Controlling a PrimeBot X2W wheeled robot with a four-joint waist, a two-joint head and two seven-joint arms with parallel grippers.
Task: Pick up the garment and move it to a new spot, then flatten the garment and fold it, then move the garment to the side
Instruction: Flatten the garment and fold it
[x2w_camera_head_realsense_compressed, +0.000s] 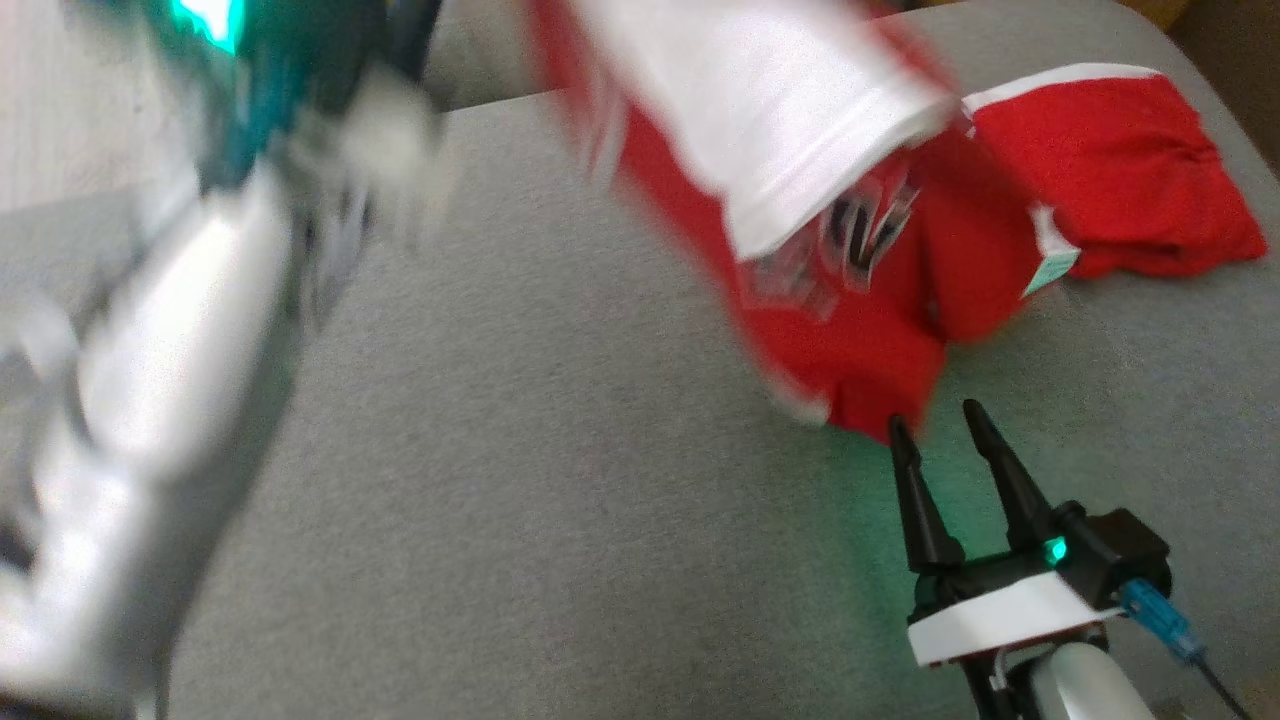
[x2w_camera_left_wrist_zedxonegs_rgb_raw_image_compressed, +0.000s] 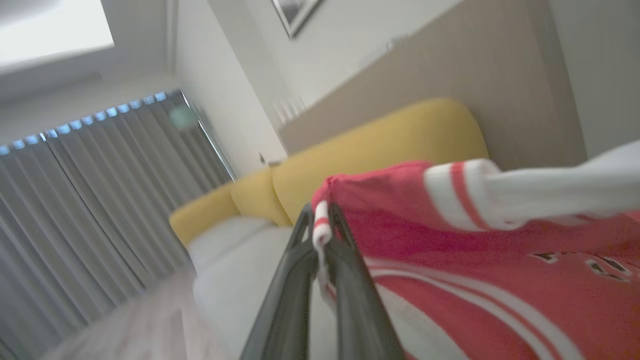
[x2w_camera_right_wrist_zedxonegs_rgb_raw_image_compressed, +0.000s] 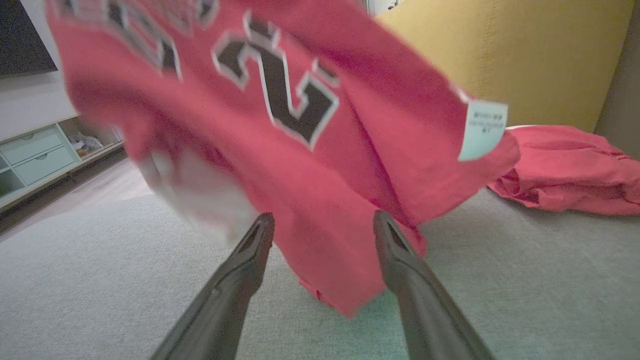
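Observation:
The garment (x2w_camera_head_realsense_compressed: 850, 330) is a red jersey with white trim and black numbers, lifted and hanging over the grey cushion (x2w_camera_head_realsense_compressed: 560, 480), its lower hem near the surface. In the left wrist view my left gripper (x2w_camera_left_wrist_zedxonegs_rgb_raw_image_compressed: 322, 220) is shut on the garment's (x2w_camera_left_wrist_zedxonegs_rgb_raw_image_compressed: 450, 260) red-and-white striped edge. The left arm (x2w_camera_head_realsense_compressed: 180, 380) is a blurred silver shape at the left of the head view. My right gripper (x2w_camera_head_realsense_compressed: 935, 420) stands open just below the hanging hem, fingers (x2w_camera_right_wrist_zedxonegs_rgb_raw_image_compressed: 255, 250) apart, with the garment (x2w_camera_right_wrist_zedxonegs_rgb_raw_image_compressed: 300, 150) right in front of them and nothing between them.
A second red garment (x2w_camera_head_realsense_compressed: 1110, 170) lies folded at the cushion's far right, also seen as a red bundle (x2w_camera_right_wrist_zedxonegs_rgb_raw_image_compressed: 570, 170). A yellow sofa back (x2w_camera_right_wrist_zedxonegs_rgb_raw_image_compressed: 525, 55) rises behind. A pale cabinet with drawers (x2w_camera_right_wrist_zedxonegs_rgb_raw_image_compressed: 35, 155) stands off to the left, beyond the cushion edge.

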